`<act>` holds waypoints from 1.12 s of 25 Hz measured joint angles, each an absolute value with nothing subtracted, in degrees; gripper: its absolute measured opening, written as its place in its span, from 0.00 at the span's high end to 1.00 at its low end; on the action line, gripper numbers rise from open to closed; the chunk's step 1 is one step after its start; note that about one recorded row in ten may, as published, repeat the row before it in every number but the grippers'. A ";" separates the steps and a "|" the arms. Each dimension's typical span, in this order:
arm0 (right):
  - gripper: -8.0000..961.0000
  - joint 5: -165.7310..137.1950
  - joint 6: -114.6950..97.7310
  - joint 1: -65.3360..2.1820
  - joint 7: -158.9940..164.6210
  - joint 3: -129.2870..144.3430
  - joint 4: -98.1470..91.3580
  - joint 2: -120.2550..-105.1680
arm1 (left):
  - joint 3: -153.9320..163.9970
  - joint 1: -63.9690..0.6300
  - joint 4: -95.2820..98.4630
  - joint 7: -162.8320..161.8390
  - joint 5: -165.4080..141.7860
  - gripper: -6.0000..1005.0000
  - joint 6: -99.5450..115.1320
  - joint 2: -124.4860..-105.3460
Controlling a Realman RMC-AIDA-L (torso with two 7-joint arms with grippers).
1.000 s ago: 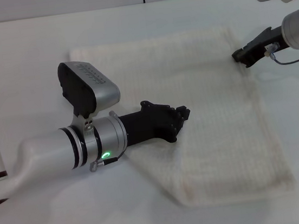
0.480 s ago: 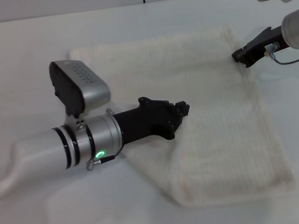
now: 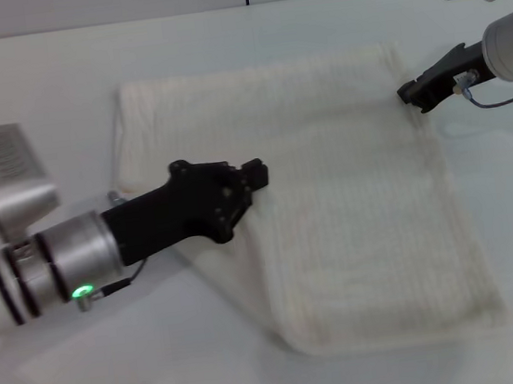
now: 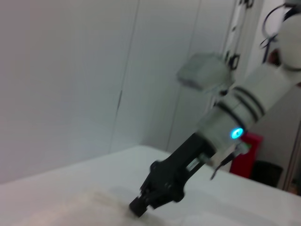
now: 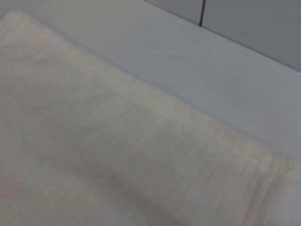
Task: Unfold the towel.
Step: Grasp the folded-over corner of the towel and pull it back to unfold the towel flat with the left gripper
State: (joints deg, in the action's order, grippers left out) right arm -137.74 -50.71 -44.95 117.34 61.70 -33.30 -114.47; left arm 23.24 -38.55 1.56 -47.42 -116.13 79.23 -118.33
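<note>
The towel point(image 3: 331, 192) lies flat on the white bench point(image 3: 57, 95), spread over the centre and toward the right half. Its far edge runs parallel to the far edge of the bench; its near right corner lies toward the near right corner of the bench. The near left portion is cut off along a diagonal line, where the cloth appears doubled over. The weave shows faint ribs.

The left tool point(image 3: 252, 174) is held well above the left part of the towel, beside the start of the diagonal edge. Its black body extends from the silver wrist, which enters from the left edge of the bench. The fingers sit close together at the tip; whether cloth is pinched between them cannot be determined from this view.

The right tool point(image 3: 406, 94) sits at the right edge of the towel, near the far right corner of the cloth. In the left wrist view the right tool point(image 4: 138, 207) is angled downward with its tip touching the towel point(image 4: 94, 207) edge. The gap between its fingers reads as narrow; whether it holds cloth cannot be told.

The right wrist view shows the towel point(image 5: 94, 141) hem against the bench point(image 5: 188, 61) surface
</note>
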 joint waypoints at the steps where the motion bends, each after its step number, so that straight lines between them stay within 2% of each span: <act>1: 0.99 -137.74 -50.71 -44.98 117.34 61.70 -33.31 -114.43 | 23.37 -37.93 2.57 -47.43 -116.12 0.95 81.00 -118.32; 5: 0.99 -137.77 -50.71 -45.03 117.33 61.70 -33.31 -114.36 | 25.61 -35.04 7.19 -47.78 -116.12 0.95 87.77 -118.21; 18: 0.99 -139.13 -50.71 -45.17 117.82 61.57 -33.14 -114.34 | 29.66 -33.45 10.23 -49.90 -116.11 0.95 89.87 -118.18; 28: 0.99 -139.14 -50.71 -45.18 117.86 61.68 -32.76 -114.34 | 30.12 -29.62 14.80 -51.48 -115.73 0.95 92.65 -118.03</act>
State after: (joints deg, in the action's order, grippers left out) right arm -139.14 -50.71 -45.18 117.86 61.68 -32.76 -114.34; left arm 30.12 -29.62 14.81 -51.48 -115.74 92.65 -118.03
